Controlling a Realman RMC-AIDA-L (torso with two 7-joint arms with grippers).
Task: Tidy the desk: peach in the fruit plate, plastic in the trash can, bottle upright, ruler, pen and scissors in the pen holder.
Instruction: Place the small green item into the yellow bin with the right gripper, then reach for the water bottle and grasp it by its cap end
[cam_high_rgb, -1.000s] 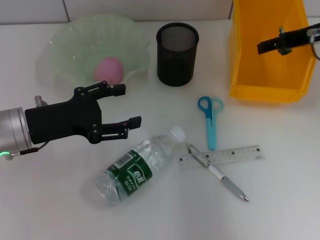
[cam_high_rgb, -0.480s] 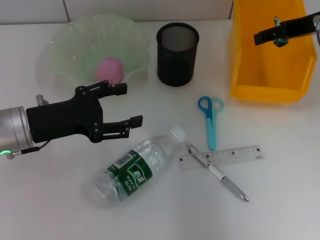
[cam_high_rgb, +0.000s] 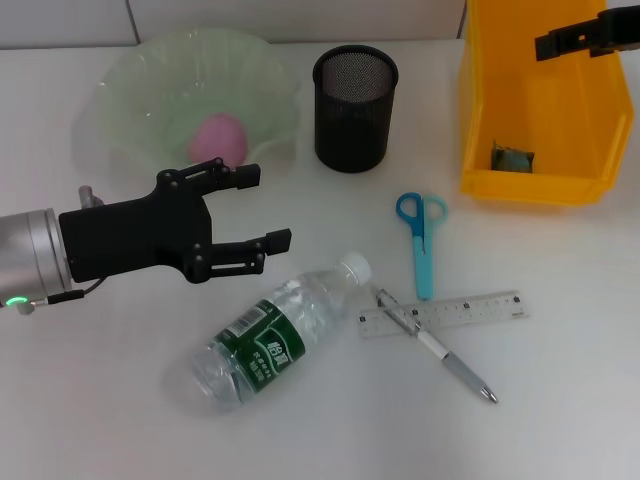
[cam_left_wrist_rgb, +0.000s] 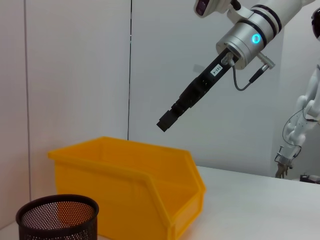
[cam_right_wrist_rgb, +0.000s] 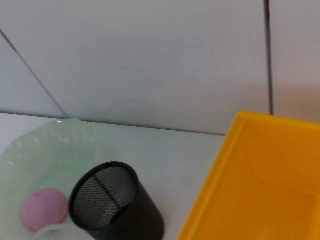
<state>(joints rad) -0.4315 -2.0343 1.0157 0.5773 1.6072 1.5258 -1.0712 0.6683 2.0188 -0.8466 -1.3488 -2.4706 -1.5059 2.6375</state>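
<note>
Head view: left gripper (cam_high_rgb: 262, 208), black, fingers spread with nothing between them, hovering left of centre, between the fruit plate and the bottle. Pale green fruit plate (cam_high_rgb: 140, 85), far left, holding the pink peach (cam_high_rgb: 219, 138). Black mesh pen holder (cam_high_rgb: 355, 108), far centre, upright. Yellow trash can (cam_high_rgb: 480, 120), far right, with a small greenish scrap of plastic (cam_high_rgb: 511, 157) lying on its floor. Right gripper (cam_high_rgb: 578, 36), above the can's far right corner; whether its fingers are spread or pressed together cannot be told. Clear bottle (cam_high_rgb: 275, 335) with green label, lying on its side near centre, white cap pointing right and far. Blue scissors (cam_high_rgb: 421, 238), right of the cap, handles at the far end. Transparent ruler (cam_high_rgb: 443, 313), lying flat near the scissor tips; pen (cam_high_rgb: 437, 349) lies crossed over its left end. Left wrist view: trash can (cam_left_wrist_rgb: 130, 187), pen holder (cam_left_wrist_rgb: 57, 218) and the right gripper (cam_left_wrist_rgb: 172, 116) raised over the can. Right wrist view: pen holder (cam_right_wrist_rgb: 116, 206), peach (cam_right_wrist_rgb: 43, 209) in the fruit plate (cam_right_wrist_rgb: 30, 150), trash can (cam_right_wrist_rgb: 260, 185).
</note>
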